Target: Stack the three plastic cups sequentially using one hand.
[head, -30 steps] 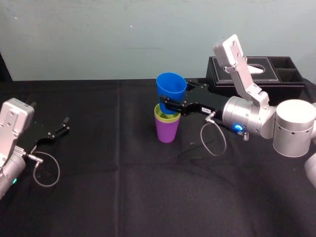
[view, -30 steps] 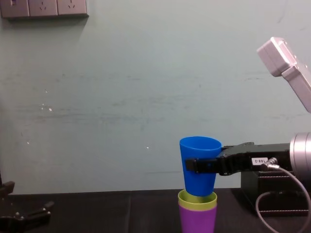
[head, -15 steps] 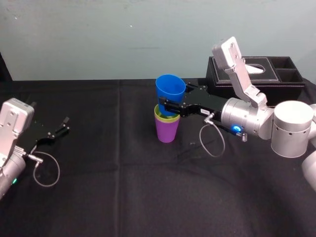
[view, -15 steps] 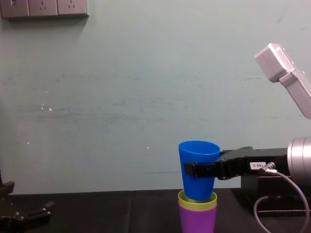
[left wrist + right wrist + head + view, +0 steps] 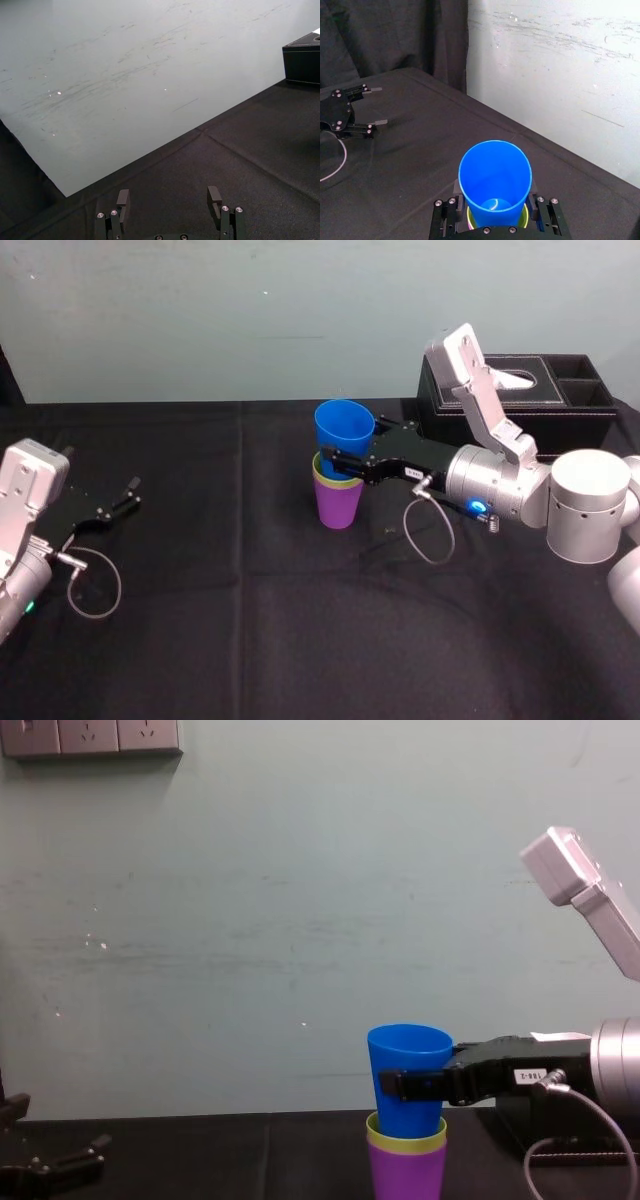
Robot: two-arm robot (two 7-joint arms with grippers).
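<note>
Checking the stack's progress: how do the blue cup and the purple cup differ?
The blue cup is gripped by the right hand and sits only partly sunk in the stack; the purple cup stands free on the black table at the bottom. The blue cup is empty inside; the purple cup holds the yellow-green cup. Both share one tapered shape, mouths up. The left hand lies idle, far left.

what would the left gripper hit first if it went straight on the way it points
Likely the wall: ahead of the open left gripper lies just black table. The tissue box sits off to the side.
</note>
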